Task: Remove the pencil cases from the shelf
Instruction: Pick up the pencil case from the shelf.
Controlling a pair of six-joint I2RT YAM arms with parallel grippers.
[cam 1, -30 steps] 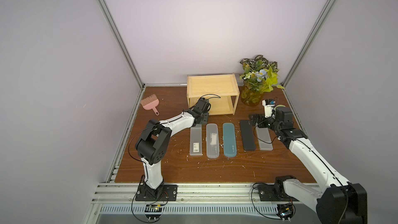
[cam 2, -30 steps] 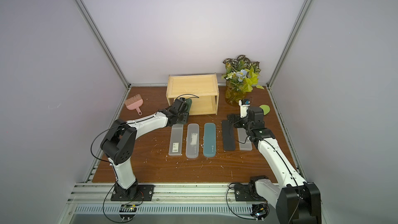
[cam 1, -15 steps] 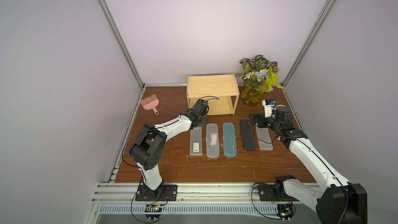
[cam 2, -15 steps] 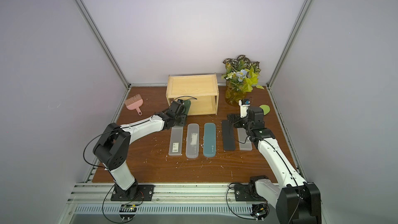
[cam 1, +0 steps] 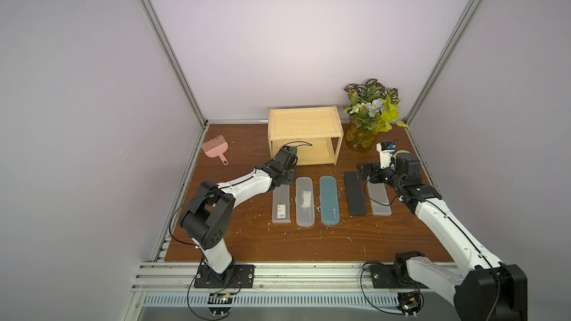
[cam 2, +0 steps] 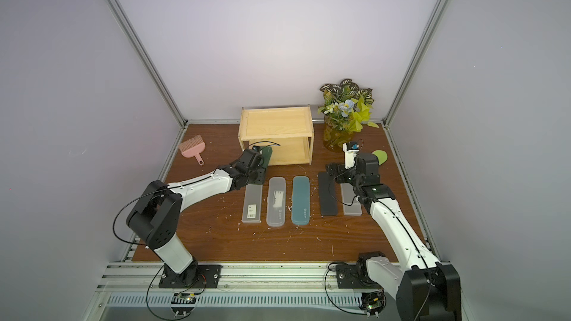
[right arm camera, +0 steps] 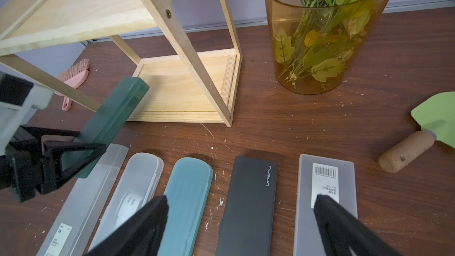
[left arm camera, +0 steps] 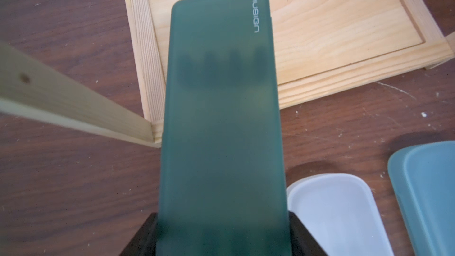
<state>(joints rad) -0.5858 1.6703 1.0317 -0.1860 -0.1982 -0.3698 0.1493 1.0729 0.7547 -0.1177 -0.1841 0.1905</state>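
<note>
One frosted case (right arm camera: 344, 188) shows barcode (right arm camera: 325, 172) only in right wrist view.

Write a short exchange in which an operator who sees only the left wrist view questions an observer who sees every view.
Operator: The left gripper holds the green case. How many cases lie on the table?
Observer: Five, in a row before the shelf: grey case, clear case, teal case, black case, second grey case.
Operator: Is anything on the shelf's top tier?
Observer: No, it is bare in both top views.
</note>
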